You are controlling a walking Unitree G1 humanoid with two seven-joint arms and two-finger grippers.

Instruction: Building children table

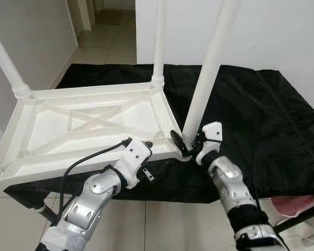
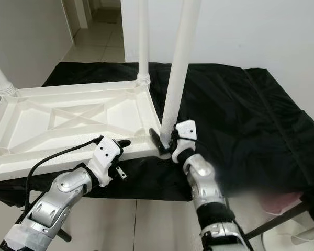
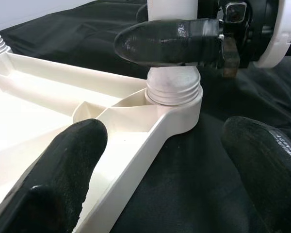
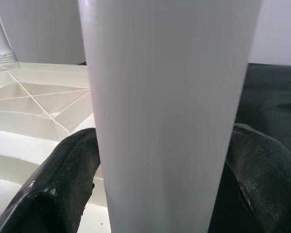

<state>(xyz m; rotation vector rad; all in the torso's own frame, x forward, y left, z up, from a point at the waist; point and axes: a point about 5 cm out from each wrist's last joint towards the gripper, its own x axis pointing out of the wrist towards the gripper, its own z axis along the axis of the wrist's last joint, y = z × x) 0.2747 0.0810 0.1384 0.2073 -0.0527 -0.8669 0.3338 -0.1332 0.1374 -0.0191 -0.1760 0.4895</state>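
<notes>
The white tabletop (image 1: 89,125) is lying upside down on the black-covered table (image 1: 261,115), and the right pincer (image 1: 191,142) is gripping the leg (image 1: 206,78) just above its corner socket. The left pincer (image 1: 141,149) is standing open astride the tabletop's near rim. If the leg is tilting while turning, its thread may be jamming, I think.

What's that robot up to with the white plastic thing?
It is putting together a small table. The tabletop lies upside down on a black cloth. The right gripper is clamped around a white leg standing in the near corner socket, while the left gripper, open, straddles the tabletop's near edge. Other legs already stand in their sockets.
</notes>
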